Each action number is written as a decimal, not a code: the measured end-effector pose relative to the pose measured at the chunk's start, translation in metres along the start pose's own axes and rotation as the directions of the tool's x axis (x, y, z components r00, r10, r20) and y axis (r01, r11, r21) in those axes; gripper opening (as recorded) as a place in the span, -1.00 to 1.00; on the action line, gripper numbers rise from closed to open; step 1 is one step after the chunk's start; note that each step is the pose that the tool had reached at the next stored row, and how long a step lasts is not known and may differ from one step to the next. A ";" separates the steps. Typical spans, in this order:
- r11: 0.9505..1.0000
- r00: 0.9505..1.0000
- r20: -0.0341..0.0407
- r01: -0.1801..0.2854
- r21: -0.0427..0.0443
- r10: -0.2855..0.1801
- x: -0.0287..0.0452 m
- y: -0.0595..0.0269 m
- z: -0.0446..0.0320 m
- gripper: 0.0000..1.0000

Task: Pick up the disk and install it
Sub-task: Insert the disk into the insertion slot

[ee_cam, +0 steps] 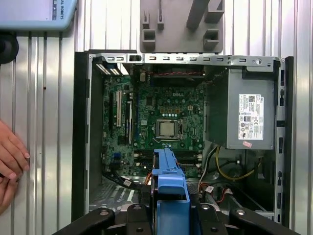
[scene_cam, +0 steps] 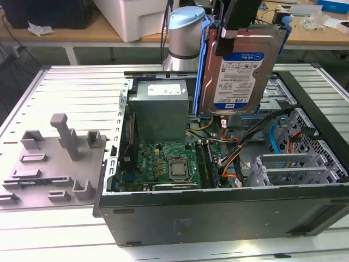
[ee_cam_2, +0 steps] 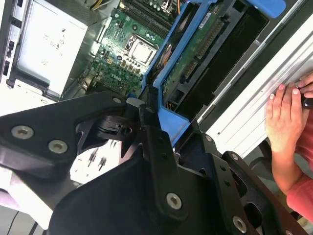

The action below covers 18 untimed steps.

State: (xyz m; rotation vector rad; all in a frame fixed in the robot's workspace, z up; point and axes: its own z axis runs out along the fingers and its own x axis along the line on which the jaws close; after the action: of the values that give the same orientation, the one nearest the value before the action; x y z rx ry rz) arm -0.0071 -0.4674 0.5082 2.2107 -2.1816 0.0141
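Open on its side, the computer case (scene_cam: pixel 218 213) sits nearest us in the exterior view, on the slatted counter (scene_cam: pixel 71 87). Behind it we see the arm (scene_cam: pixel 185 33), with its gripper (scene_cam: pixel 232 30) pointing down over the case. We find the gripper opening around the blue-framed top edge of the disk (scene_cam: pixel 240 65). It hangs upright beneath the gripper, label towards us, just beside the power supply (scene_cam: pixel 161 109). A person's hand (ee_cam: pixel 12 156) lies at the counter's edge.
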 end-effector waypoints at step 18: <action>1.000 1.000 0.017 -0.002 -0.005 0.002 0.0073 0.0001 0.0012 -0.26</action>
State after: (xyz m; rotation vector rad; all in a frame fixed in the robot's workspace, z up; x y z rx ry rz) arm -0.0071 -0.4747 0.5072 2.2143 -2.1894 -0.0104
